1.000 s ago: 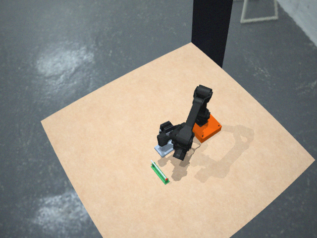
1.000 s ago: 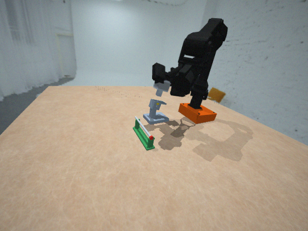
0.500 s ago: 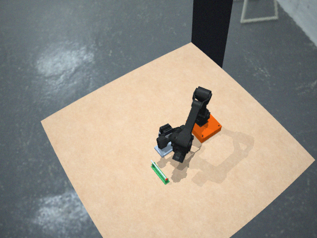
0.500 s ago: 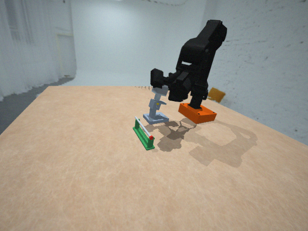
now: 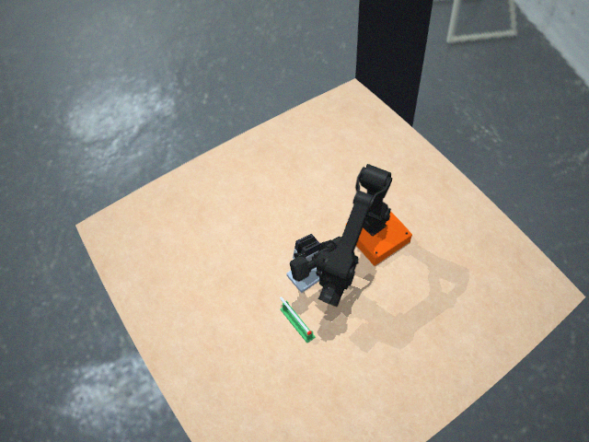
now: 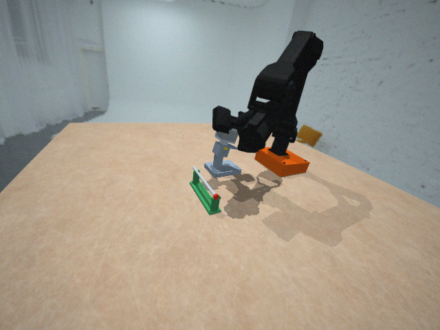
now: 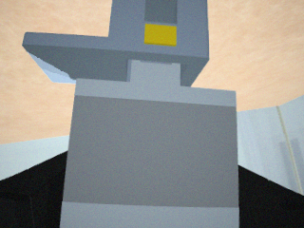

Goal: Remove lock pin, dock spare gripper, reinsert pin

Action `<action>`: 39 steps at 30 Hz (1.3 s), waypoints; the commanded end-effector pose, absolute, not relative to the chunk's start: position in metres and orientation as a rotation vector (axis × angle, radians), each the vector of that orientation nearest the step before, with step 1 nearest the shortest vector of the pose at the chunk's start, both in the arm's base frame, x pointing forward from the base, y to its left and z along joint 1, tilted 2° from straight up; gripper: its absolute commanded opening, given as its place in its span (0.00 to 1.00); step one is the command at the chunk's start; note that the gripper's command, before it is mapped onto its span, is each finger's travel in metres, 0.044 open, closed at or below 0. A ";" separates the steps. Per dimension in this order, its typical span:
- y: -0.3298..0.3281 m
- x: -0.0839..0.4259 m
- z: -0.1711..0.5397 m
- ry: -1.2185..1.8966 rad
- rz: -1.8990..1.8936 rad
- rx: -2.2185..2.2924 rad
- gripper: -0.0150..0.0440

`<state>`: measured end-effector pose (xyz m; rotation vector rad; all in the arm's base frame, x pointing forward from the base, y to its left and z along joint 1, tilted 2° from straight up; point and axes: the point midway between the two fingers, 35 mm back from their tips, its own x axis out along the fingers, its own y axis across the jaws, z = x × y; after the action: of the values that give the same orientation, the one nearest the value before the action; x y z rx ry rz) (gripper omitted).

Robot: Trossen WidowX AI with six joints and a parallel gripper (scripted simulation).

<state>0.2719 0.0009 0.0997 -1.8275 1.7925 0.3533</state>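
Gripper fingers (image 5: 304, 257) (image 6: 231, 126) were clamped on the spare gripper (image 6: 227, 136) (image 7: 151, 152), whose wide grey body filled the middle of the wrist view. That close view showed what the top view hid beneath the dark arm (image 5: 353, 226) (image 6: 296, 74): the narrow spigot (image 7: 155, 72) reached into the socket (image 6: 220, 149) (image 7: 190, 28), with a yellow patch (image 6: 225, 148) (image 7: 161, 34) on the socket's face. It was probably partly or fully seated, though the depth could not be told. The exterior view added the upright mount (image 5: 303, 281) (image 6: 218, 171) under the held piece, while from above little more than its base showed. Both outer views placed the white lock pin (image 5: 295, 316) (image 6: 204, 181) along a green stand (image 5: 294, 323) (image 6: 202, 196), apart from the mount, its red head (image 5: 309, 332) (image 6: 216, 196) at the end farther from the mount.
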 end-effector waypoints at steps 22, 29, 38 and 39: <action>0.000 0.275 0.086 1.795 0.351 -1.838 0.25; 0.000 0.275 0.086 1.795 0.351 -1.838 0.57; 0.000 0.275 0.086 1.795 0.351 -1.838 0.97; 0.000 0.275 0.086 1.795 0.351 -1.838 1.00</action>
<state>0.2745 0.0004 0.0860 -1.8376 1.7949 0.3509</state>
